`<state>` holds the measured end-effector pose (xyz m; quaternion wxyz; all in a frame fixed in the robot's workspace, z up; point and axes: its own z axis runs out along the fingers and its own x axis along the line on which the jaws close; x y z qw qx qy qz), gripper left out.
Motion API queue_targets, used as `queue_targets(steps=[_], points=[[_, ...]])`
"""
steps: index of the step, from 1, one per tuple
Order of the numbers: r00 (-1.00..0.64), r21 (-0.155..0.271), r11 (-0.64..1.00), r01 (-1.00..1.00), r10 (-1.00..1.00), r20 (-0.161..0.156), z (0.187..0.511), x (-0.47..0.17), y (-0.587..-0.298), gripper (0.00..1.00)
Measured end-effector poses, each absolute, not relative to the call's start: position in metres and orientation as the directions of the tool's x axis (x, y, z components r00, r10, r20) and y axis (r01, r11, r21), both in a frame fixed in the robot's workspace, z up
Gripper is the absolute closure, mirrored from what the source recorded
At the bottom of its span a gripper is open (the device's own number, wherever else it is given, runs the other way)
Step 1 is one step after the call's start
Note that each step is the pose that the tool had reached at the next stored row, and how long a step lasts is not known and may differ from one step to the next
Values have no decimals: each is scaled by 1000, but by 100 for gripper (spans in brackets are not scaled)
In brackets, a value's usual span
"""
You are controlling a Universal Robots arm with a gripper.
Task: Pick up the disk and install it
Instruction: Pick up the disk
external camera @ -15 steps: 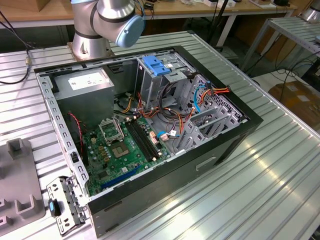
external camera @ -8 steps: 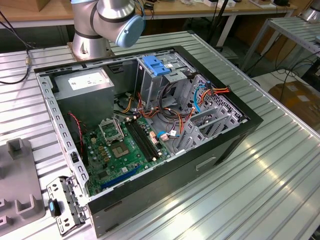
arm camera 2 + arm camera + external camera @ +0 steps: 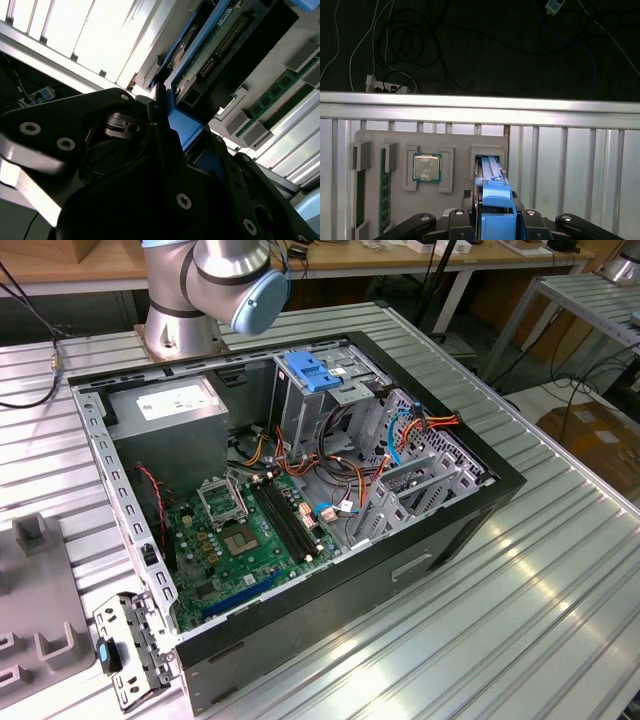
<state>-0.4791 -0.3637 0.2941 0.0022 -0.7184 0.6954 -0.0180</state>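
Found the black pincer [image 3: 496,212] seemingly clamped on the blue plastic side rails [image 3: 185,130] of the dark rectangular metal disk [image 3: 490,172], held on edge, far end seated in a slot of the grey plastic tray [image 3: 460,142] just ahead. Called, probably, for a straight pull along that slot, grip square on both rails.

Disk and gripper, half out of sight

In the first wrist view the disk [image 3: 496,197] stands edge-on in a slot of the grey tray [image 3: 455,142], so only its blue rail faces the camera and its broad faces are hidden. The picture's edge cuts off the gripper [image 3: 497,222] and the near part of the tray. In the second wrist view the gripper's black body covers one end of the disk. In the exterior view the arm [image 3: 235,280] runs off the top edge.
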Motion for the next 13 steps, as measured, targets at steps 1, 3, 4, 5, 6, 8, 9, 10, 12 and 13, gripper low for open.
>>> queue_targets(steps=[1,3,4,5,6,8,9,10,12,13], points=[[32,-28,-33,-999,-999,23,294,-479,-364,62],[22,-28,-23,-999,-999,23,294,-479,-364,62],[12,-28,-12,-1000,-1000,23,294,-479,-364,62],[5,-28,-5,-1000,-1000,23,294,-479,-364,62],[2,-28,-3,-1000,-1000,23,294,-479,-364,62],[2,-28,-3,-1000,-1000,23,294,-479,-364,62],[2,-28,-3,-1000,-1000,23,294,-479,-364,62],[2,-28,-2,-1000,-1000,23,294,-479,-364,62],[1,-28,-2,-1000,-1000,23,294,-479,-364,63],[1,-28,-2,-1000,-1000,23,294,-479,-364,63]])
